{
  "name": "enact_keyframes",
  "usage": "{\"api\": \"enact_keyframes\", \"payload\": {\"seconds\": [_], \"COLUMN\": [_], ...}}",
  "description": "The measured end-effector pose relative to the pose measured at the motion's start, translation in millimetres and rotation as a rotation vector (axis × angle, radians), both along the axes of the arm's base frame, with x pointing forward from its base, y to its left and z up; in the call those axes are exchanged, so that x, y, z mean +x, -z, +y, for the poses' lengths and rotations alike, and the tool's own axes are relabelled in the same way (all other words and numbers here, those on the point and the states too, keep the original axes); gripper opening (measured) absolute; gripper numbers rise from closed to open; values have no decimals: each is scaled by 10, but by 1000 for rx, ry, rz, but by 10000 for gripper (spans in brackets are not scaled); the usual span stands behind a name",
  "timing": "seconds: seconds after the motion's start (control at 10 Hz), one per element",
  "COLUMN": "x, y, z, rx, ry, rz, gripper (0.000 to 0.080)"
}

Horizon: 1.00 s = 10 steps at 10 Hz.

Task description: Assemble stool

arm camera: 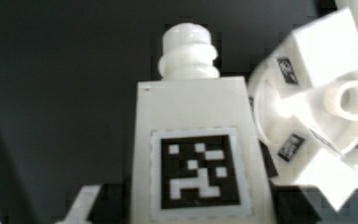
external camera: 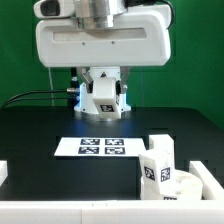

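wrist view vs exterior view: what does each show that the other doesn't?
Only the wrist view: a close look at the leg between the gripper fingers, its ridged tip and tag, with the seat disc beside it. Only the exterior view: the marker board on the black table and another leg standing at the exterior view's right. Shared: gripper and held leg.

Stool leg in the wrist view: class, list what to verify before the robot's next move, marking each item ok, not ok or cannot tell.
1. Gripper shut on leg: ok.
2. Leg's ridged tip free of obstruction: ok.
3. Tip aimed at a seat socket: not ok, seat sits beside the leg.
4. Leg touching seat: cannot tell.
5. Marker board free of parts: ok.
6. Spare leg upright, apart from gripper: ok.
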State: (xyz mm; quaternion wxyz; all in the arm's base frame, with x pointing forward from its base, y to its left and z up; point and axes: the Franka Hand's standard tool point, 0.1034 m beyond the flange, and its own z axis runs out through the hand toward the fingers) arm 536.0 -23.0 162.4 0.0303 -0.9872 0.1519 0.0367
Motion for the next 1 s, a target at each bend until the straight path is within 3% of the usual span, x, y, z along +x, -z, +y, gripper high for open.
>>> {"api": "enact_keyframes", "payload": {"seconds": [0.4,0.6,0.7,0.8,1.0], "x": [102,275,314,277,297], "y": [15,-106,-88,-4,-24], "z": [49,544,783,987,918], "rx": [-65,-81,-87,-97,-93], "ry": [3,25,17,-17,-16], "rz": [-244,-364,-424,-386,-390], "gripper": [336,336,336,336,336]}}
